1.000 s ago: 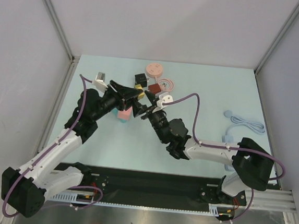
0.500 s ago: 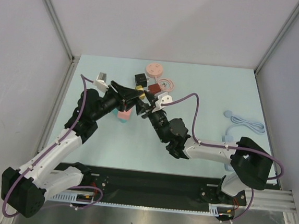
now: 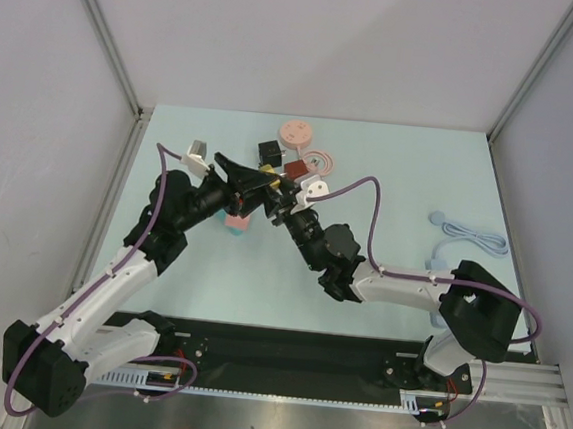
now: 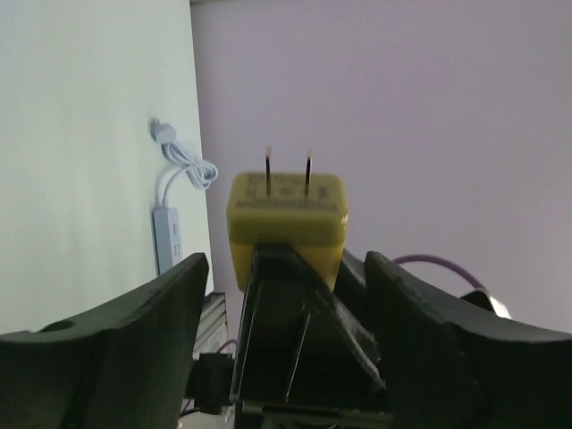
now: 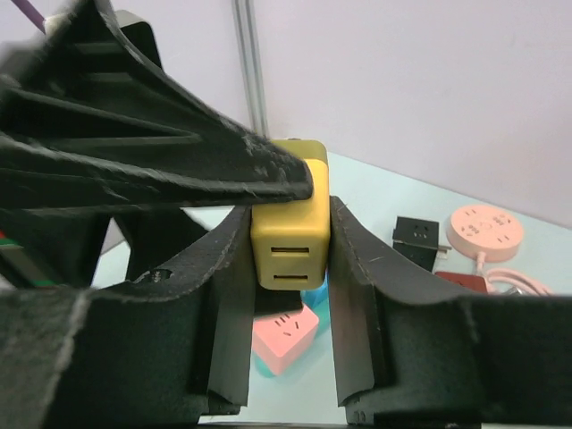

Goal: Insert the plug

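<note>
Right gripper point(image 5: 288, 213): closed on the yellow plug point(image 4: 286, 214), one finger pressed flat against each side of it
Left gripper point(image 4: 286, 264): fingers spread wide and gripping nothing; in the right wrist view the tip of one finger touches the plug's upper corner
Yellow plug: held off the worktop point(image 3: 401, 164) where the two grippers meet, nearer the far edge than the near one and a little left of the middle
Plug faces: two metal prongs show in the left wrist view, two slots on the face turned to the right wrist camera
Pink cube socket point(image 5: 284, 335): on the worktop below the held plug, not touching it
Round pink power strip point(image 3: 297, 132): by the middle of the far edge
Black socket block point(image 3: 270, 151): just nearer than the round strip, with a dark red block point(image 3: 296, 167) beside it
White cable point(image 3: 466, 233): coiled near the right edge, well apart from both grippers
</note>
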Controlling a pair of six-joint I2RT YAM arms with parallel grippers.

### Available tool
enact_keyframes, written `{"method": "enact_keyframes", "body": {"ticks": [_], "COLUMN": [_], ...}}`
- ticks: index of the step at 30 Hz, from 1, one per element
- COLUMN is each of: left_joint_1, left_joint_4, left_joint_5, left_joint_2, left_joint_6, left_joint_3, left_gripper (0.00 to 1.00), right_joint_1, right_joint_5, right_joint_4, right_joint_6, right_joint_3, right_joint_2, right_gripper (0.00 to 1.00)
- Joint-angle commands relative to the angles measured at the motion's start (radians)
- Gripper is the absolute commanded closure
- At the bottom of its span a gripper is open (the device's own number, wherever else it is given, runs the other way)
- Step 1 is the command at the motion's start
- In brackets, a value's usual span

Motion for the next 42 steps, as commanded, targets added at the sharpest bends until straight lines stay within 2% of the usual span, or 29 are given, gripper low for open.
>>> {"method": "enact_keyframes", "body": {"ticks": [1,2,3,5,8,9,11,12,13,14,15,16,17,18,19,20,23,24,30,34,36,42], "left_joint_1": [-0.014,-0.014,-0.014,-0.014,-0.016,-0.016,-0.017,-0.023,-0.035,-0.035,-0.051,-0.060,-0.074,-0.103,-0.118,-0.132,-0.184,-0.196,-0.198,-0.198,-0.198,-0.198], "left_joint_4": [-0.028,-0.034,-0.040,-0.040,-0.050,-0.054,-0.068,-0.127,-0.228,-0.229,-0.355,-0.425,-0.482,-0.576,-0.614,-0.645,-0.715,-0.731,-0.734,-0.764,-0.789,-0.761], "left_joint_5": [0.079,0.082,0.086,0.123,0.142,0.145,0.151,0.154,0.136,0.135,0.093,0.059,0.027,-0.011,-0.077,-0.105,-0.185,-0.199,-0.153,-0.174,-0.211,-0.142], "left_joint_2": [-0.007,-0.002,0.012,0.029,0.055,0.059,0.076,0.085,0.102,0.116,0.131,0.145,0.182,0.197,0.217,0.246,0.283,0.297,0.296,0.279,0.271,0.216], "left_joint_6": [0.054,0.096,0.116,0.146,0.176,0.188,0.272,0.310,0.406,0.462,0.522,0.577,0.678,0.723,0.760,0.824,0.922,0.937,0.996,1.056,1.078,1.072], "left_joint_3": [0.015,0.030,0.036,0.047,0.030,0.027,0.042,0.059,0.102,0.132,0.168,0.206,0.275,0.307,0.336,0.382,0.436,0.438,0.371,0.332,0.323,0.301], "left_gripper": [0.20,0.13,0.01,0.00,0.00,0.00,0.00,0.00,0.00,0.00,0.00,0.00,0.00,0.00,0.00,0.00,0.00,0.00,0.00,0.00,0.00,0.00], "right_joint_1": [-0.018,-0.022,-0.041,-0.068,-0.150,-0.171,-0.258,-0.297,-0.399,-0.456,-0.539,-0.612,-0.751,-0.810,-0.863,-0.974,-1.075,-1.146,-1.204,-1.204,-1.213,-1.336], "right_joint_5": [0.042,0.050,0.048,0.021,-0.001,-0.007,-0.012,-0.027,-0.023,-0.041,-0.086,-0.131,-0.160,-0.185,-0.193,-0.229,-0.321,-0.308,-0.205,-0.269,-0.231,-0.199], "right_joint_4": [0.004,-0.029,-0.105,-0.187,-0.408,-0.551,-0.728,-0.917,-1.153,-1.155,-1.374,-1.467,-1.553,-1.703,-1.764,-1.857,-1.954,-2.011,-2.164,-2.162,-2.168,-2.202], "right_joint_6": [0.005,0.024,0.047,0.138,0.269,0.300,0.343,0.395,0.467,0.467,0.495,0.493,0.483,0.466,0.422,0.403,0.349,0.352,0.345,0.364,0.355,0.354], "right_joint_3": [0.024,0.024,0.021,-0.008,-0.031,-0.033,-0.028,-0.022,0.013,0.039,0.065,0.099,0.125,0.181,0.205,0.223,0.280,0.292,0.308,0.303,0.326,0.337], "right_joint_2": [-0.057,-0.087,-0.104,-0.150,-0.245,-0.311,-0.386,-0.425,-0.495,-0.520,-0.536,-0.551,-0.554,-0.543,-0.531,-0.499,-0.438,-0.413,-0.157,-0.126,-0.112,0.041], "right_gripper": [1.00,1.00,1.00,1.00,1.00,1.00,1.00,1.00,1.00,1.00,1.00,1.00,1.00,1.00,1.00,1.00,1.00,1.00,1.00,1.00,1.00,1.00]}}
